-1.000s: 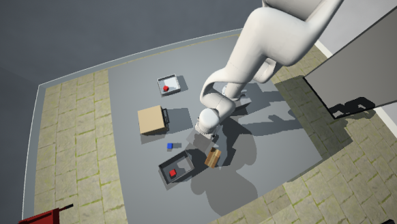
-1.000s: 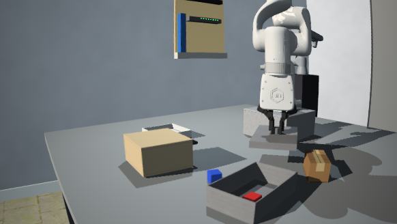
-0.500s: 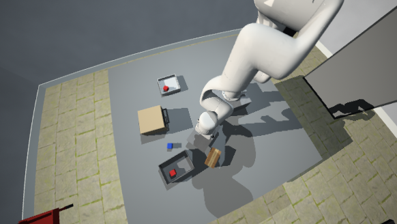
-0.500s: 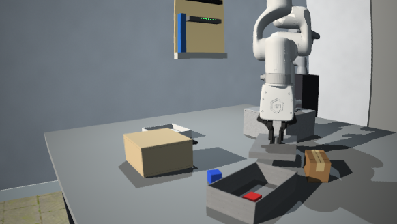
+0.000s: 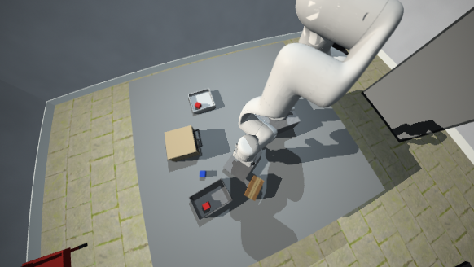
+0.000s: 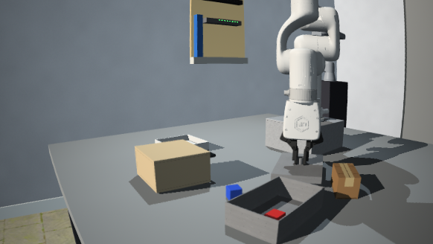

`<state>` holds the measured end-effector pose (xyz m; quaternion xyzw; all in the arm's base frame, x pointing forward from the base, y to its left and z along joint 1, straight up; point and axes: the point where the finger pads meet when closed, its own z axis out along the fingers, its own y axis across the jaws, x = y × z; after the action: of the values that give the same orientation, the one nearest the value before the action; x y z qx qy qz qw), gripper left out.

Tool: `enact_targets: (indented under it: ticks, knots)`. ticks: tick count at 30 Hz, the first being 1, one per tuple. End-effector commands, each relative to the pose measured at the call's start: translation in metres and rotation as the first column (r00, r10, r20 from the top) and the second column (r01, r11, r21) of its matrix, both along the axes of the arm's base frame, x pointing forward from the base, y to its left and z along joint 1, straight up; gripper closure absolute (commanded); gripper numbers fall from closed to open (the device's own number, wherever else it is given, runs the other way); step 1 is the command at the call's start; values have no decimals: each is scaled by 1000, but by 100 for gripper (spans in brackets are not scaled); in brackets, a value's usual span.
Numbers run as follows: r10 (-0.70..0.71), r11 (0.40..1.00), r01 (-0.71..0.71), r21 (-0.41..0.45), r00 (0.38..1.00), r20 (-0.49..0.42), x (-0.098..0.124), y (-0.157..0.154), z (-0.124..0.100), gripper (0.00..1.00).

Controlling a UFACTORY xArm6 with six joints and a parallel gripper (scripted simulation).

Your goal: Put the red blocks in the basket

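Observation:
My gripper is shut on the flat grey lid of the metal box. It holds the lid low over the table, just behind the box; in the overhead view the lid lies between my wrist and the box. The dark metal box stands open with a red block inside, which also shows in the side view. The white basket holds one red block. The light wooden cabinet stands between basket and box, with its drawer handle close against its front.
A blue block lies on the table between the cabinet and the metal box. A small cardboard box stands right of the metal box, close to the lid. A grey pedestal stands behind my gripper.

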<state>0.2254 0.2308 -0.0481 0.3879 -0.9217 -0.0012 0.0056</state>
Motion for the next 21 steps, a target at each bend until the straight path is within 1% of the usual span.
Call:
enact_targets:
  ticks: [1,11,21]
  knots:
    - [0,1000,0,3,1000,3,1,1,-1,100]
    - [0,1000,0,3,1000,3,1,1,-10,100]
    - [0,1000,0,3,1000,3,1,1,-13,100]
